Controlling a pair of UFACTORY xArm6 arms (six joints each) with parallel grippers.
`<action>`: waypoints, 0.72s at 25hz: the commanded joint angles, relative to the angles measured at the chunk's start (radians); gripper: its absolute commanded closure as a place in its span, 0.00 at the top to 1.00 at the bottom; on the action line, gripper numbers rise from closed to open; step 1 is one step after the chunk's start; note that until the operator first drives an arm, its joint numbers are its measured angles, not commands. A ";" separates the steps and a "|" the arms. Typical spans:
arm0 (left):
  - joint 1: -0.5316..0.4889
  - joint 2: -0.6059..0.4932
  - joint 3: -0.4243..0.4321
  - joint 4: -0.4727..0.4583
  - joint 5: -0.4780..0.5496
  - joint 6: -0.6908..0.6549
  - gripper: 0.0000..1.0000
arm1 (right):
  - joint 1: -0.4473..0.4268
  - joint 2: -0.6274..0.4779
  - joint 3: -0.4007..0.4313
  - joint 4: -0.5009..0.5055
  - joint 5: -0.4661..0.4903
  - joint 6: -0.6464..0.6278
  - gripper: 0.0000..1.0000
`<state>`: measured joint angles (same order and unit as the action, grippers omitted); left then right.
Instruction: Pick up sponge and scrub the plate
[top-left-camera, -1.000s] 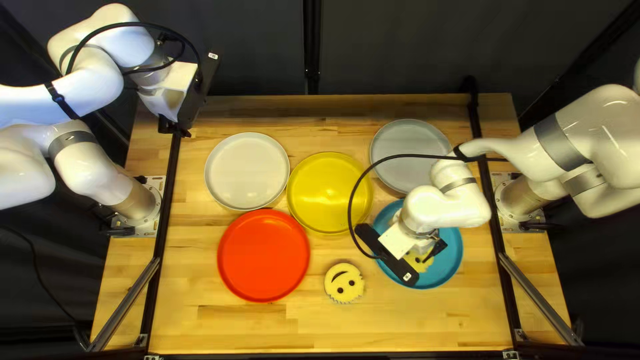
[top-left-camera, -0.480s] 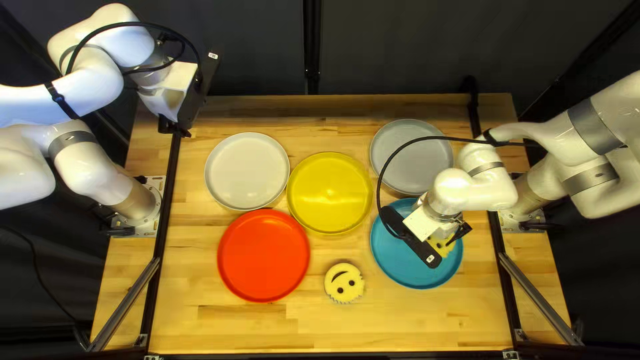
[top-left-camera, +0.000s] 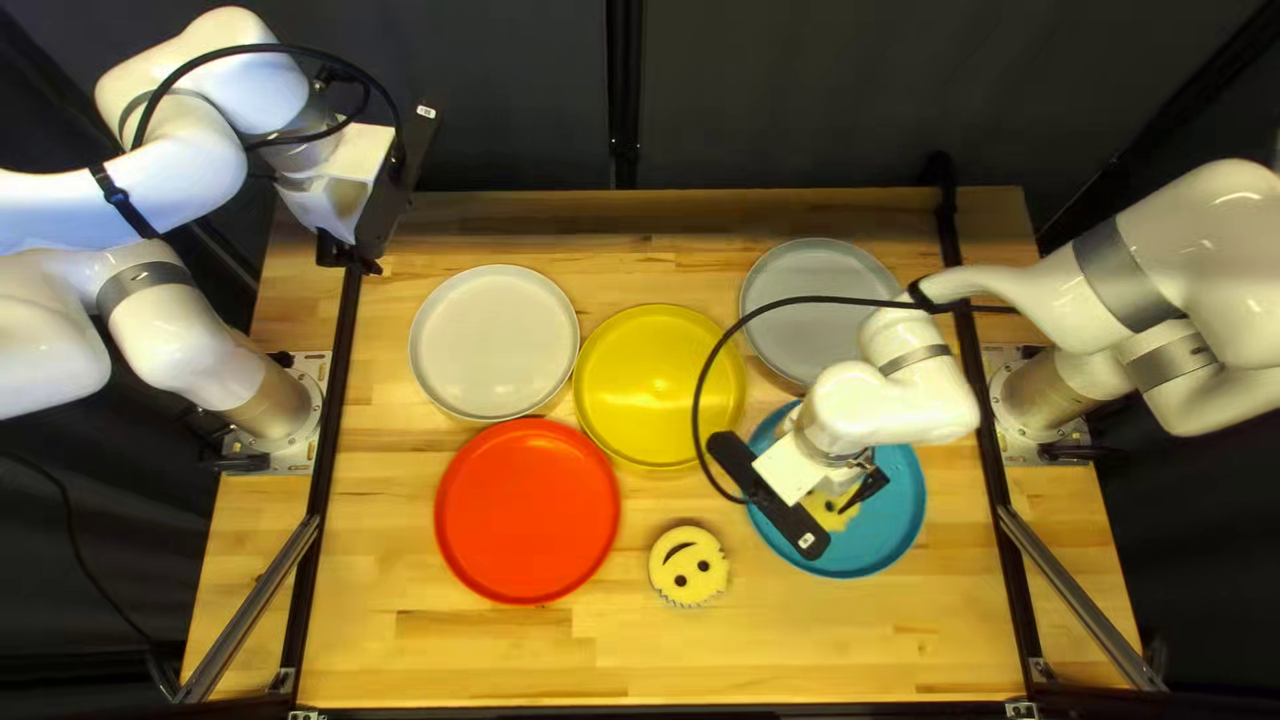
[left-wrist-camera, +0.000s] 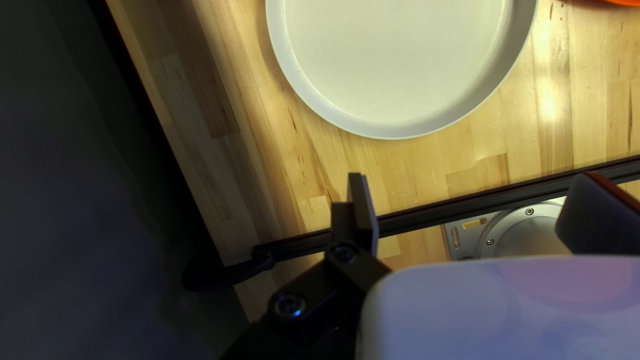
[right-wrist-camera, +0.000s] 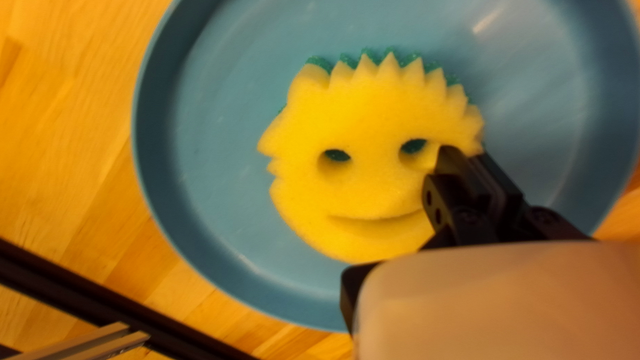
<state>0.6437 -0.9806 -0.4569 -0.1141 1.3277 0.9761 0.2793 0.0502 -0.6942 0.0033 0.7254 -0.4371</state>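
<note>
Though it's spiky, the yellow sponge [right-wrist-camera: 367,123] smiles.

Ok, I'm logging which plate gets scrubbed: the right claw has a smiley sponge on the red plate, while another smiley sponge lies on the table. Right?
The colour is wrong: the right wrist view shows the right claw with its smiley sponge on the blue plate. The other smiley sponge does lie on the table.

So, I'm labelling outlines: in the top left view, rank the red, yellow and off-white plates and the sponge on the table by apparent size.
1. Red plate: largest, perhaps only because it is nearer the camera.
2. Yellow plate and off-white plate: too alike to rank.
3. Sponge on the table: clearly smallest.
</note>
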 commanded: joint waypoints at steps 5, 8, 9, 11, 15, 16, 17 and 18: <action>0.000 0.000 0.000 0.000 0.000 0.000 1.00 | 0.043 -0.090 0.130 0.022 -0.019 0.020 0.00; 0.000 0.000 0.000 0.000 0.000 0.000 1.00 | 0.037 -0.159 0.205 0.032 -0.011 0.018 0.00; 0.000 0.000 0.000 0.000 0.000 0.000 1.00 | 0.025 -0.181 0.228 0.037 -0.006 0.011 0.00; 0.000 0.000 0.000 0.000 0.000 0.000 1.00 | 0.006 -0.227 0.268 0.043 0.008 0.004 0.00; 0.000 0.000 0.000 0.000 0.000 0.000 1.00 | -0.011 -0.283 0.308 0.052 0.033 0.009 0.00; 0.000 0.000 0.000 0.000 0.000 0.000 1.00 | -0.014 -0.282 0.309 0.055 0.032 0.009 0.00; 0.000 0.000 0.000 0.000 0.000 0.000 1.00 | -0.014 -0.267 0.300 0.057 0.025 0.009 0.00; 0.000 0.000 0.000 0.000 0.000 0.000 1.00 | -0.014 -0.253 0.291 0.057 0.020 0.007 0.00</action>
<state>0.6437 -0.9806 -0.4569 -0.1141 1.3277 0.9761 0.2675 -0.2214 -0.3919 0.0568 0.7535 -0.4281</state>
